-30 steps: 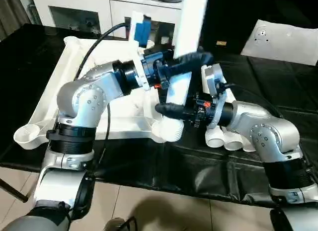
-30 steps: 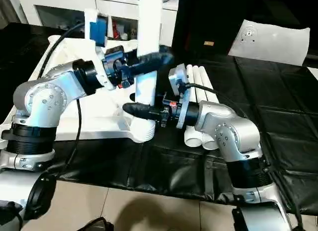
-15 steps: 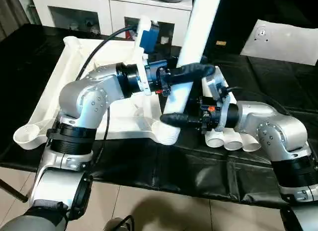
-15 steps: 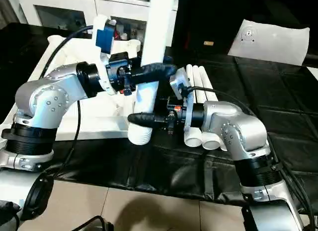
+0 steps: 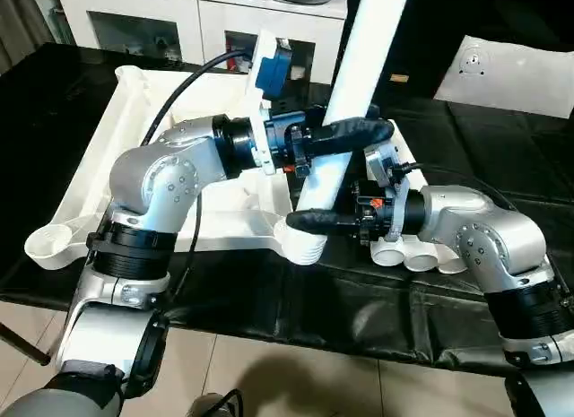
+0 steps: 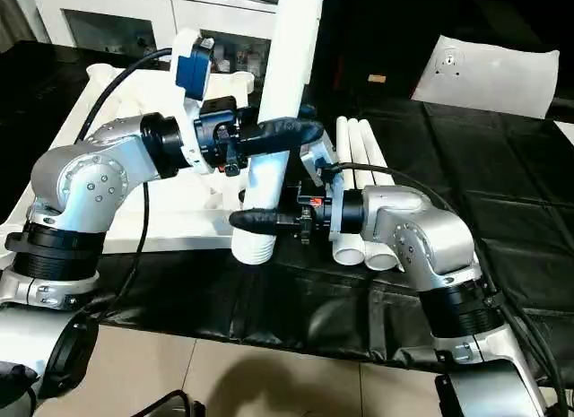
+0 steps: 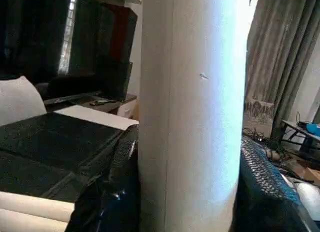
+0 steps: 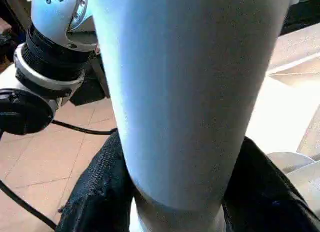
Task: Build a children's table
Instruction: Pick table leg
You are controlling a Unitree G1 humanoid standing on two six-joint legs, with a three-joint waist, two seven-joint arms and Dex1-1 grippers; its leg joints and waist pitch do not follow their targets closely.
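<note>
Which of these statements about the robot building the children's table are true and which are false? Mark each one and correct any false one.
1. Both end effectors grip the same white table leg. True.
2. The left end effector holds the leg below the right end effector. False: the left one grips higher up, the right one near the ribbed lower end.
3. Three more legs lie side by side on the black cloth. True.
4. The held leg lies flat on the tabletop. False: it stands nearly upright, leaning slightly, at the tabletop's near corner.
5. A flat white sheet lies on the cloth at the far right. True.
</note>
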